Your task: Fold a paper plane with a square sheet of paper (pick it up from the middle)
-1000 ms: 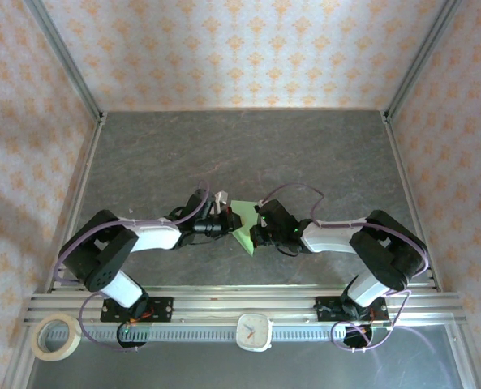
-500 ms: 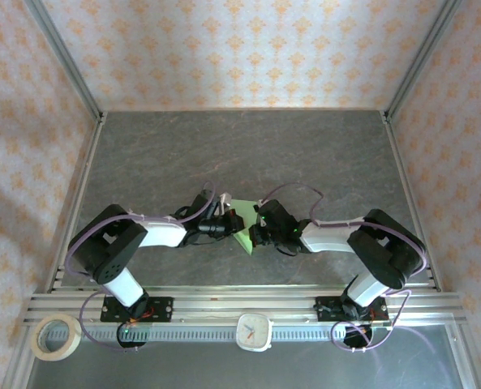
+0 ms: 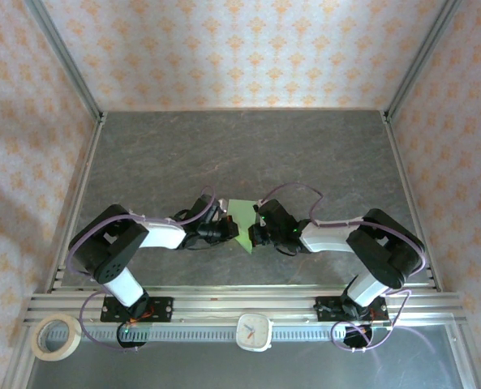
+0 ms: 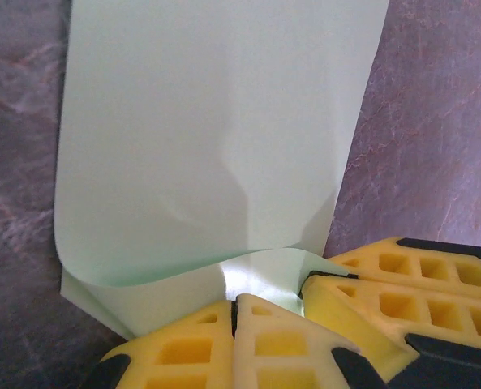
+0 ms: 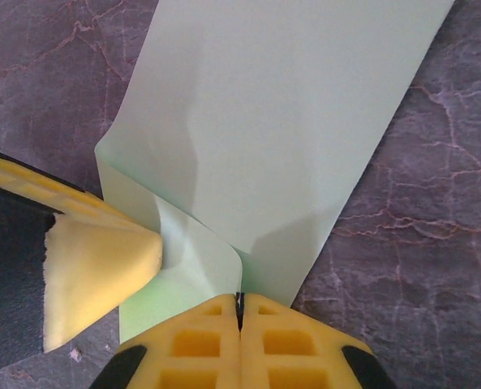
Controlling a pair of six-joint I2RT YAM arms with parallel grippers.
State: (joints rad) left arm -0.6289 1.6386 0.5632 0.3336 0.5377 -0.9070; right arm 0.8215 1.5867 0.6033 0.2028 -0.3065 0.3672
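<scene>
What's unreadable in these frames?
- Top external: near half of the square sheet of paper, covered by the left hand and right hand; creases too small to read.
- Left wrist: the sheet's far edge, cut off by the frame top.
- Right wrist: whether the shut fingers pinch the sheet; the fingers themselves hide the contact.

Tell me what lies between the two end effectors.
The partly folded square sheet of paper lies between the left end effector and right end effector, as the top view shows.
</scene>
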